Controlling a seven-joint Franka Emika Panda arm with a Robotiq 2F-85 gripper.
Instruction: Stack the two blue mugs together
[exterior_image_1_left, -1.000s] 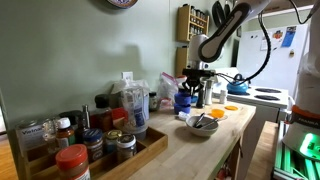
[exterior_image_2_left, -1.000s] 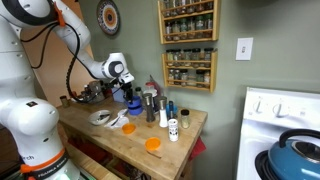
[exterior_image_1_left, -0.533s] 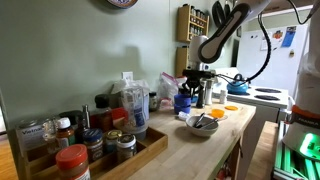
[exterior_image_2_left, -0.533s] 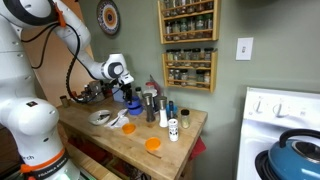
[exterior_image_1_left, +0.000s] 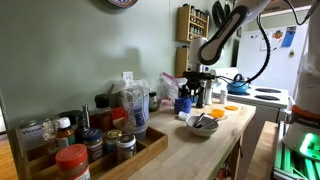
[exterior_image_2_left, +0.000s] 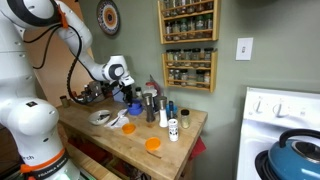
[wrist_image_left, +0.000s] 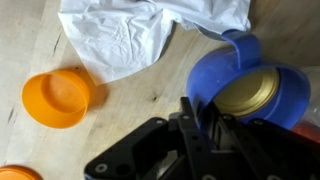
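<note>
Counter (exterior_image_1_left: 205, 148), mug (wrist_image_left: 208, 82), hand (wrist_image_left: 200, 108) unchanged.

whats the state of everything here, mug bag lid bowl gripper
blue mug, upright, mouth up, at the jaws
gripper, down at the mug's rim, open or shut unclear
white plastic bag, crumpled, lying on the counter
orange lid, flat on the counter
white bowl, upright, utensils inside

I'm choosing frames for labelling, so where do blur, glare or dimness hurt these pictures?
Wrist view: the end effector is a dark, out-of-focus mass; the white plastic bag is washed out; the blue mug is soft but readable. In an exterior view the foreground red-lidded jar is blurred and the counter dim. In an exterior view the robot arm looms large.
</note>
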